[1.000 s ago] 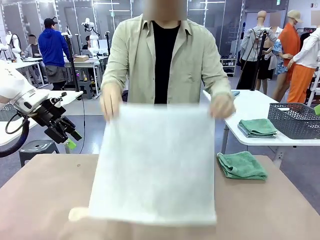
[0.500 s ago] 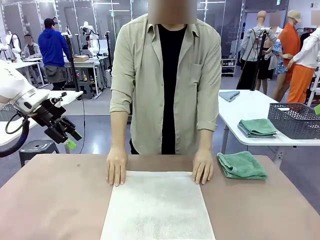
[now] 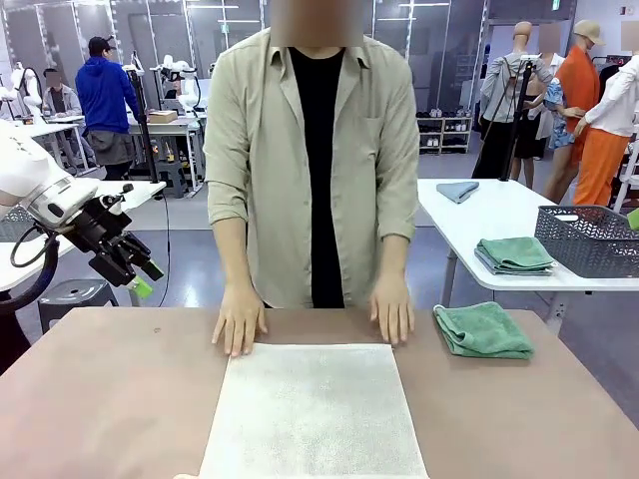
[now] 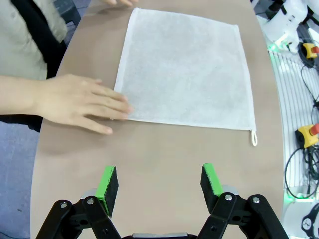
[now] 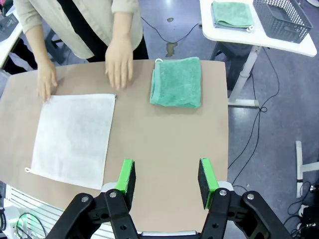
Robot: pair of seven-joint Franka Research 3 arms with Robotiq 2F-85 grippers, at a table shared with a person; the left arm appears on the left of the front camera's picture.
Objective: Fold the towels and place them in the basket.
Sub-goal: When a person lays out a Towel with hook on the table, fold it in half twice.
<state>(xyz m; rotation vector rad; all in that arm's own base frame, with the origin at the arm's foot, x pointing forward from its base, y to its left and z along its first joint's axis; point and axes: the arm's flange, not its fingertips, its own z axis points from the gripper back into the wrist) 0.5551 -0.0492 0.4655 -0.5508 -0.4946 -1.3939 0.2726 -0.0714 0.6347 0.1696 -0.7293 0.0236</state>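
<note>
The left gripper [image 4: 160, 181] and right gripper [image 5: 165, 181] are hanging spread wide, gripping nothing, above the brown table [image 3: 100, 399]. The cream-white towel [image 3: 315, 409] is lying flat and unfolded at the table's middle, with a person's hands [image 3: 240, 319] resting at its far corners. The folded mint green towel [image 3: 484, 329] is sitting to its right. Beyond, the basket [image 3: 589, 239] is resting on a white table [image 3: 499, 215].

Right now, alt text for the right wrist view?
A white towel lies spread flat on the table, a person's hands at its far corners. A folded green towel sits beside it, apart. The open right gripper hovers above bare table; a basket stands on another table beyond.
</note>
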